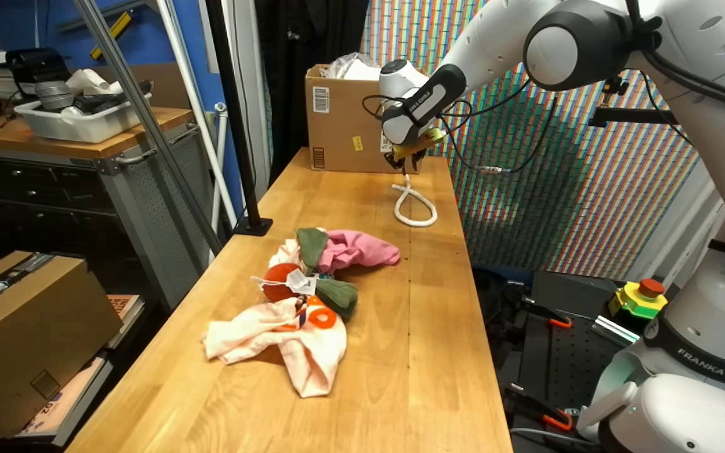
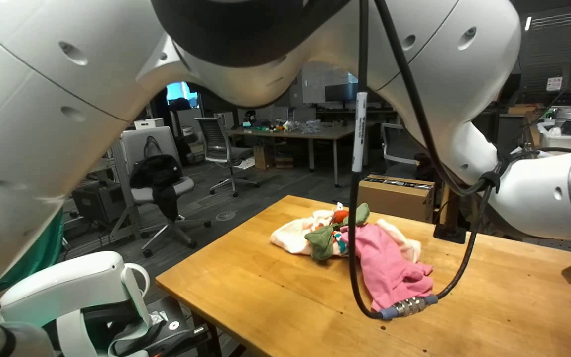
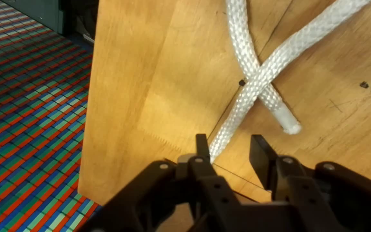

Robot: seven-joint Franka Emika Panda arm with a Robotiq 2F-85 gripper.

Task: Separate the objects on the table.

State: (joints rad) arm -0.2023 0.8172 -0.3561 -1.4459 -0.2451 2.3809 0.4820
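Note:
In the wrist view my gripper (image 3: 229, 140) stands open above the table (image 3: 130, 96). A white rope loop (image 3: 257, 83) crosses over itself just past the fingertips; one strand runs down beside the left finger, which hides its end. That strand is not pinched. In an exterior view the rope (image 1: 416, 223) lies under my gripper (image 1: 404, 167) at the far end. Mid-table is a heap: pink cloth (image 1: 356, 248), cream-beige cloth (image 1: 315, 362), dark green cloth (image 1: 337, 296) and a red-orange item (image 1: 277, 283). The pink cloth (image 2: 389, 263) shows in both exterior views.
A big cardboard box (image 1: 343, 126) stands on the table's far end, right behind the gripper. A black post (image 1: 252, 223) rises from one long edge. The table edge falls off close to the gripper. A cable (image 2: 355, 238) hangs from the arm.

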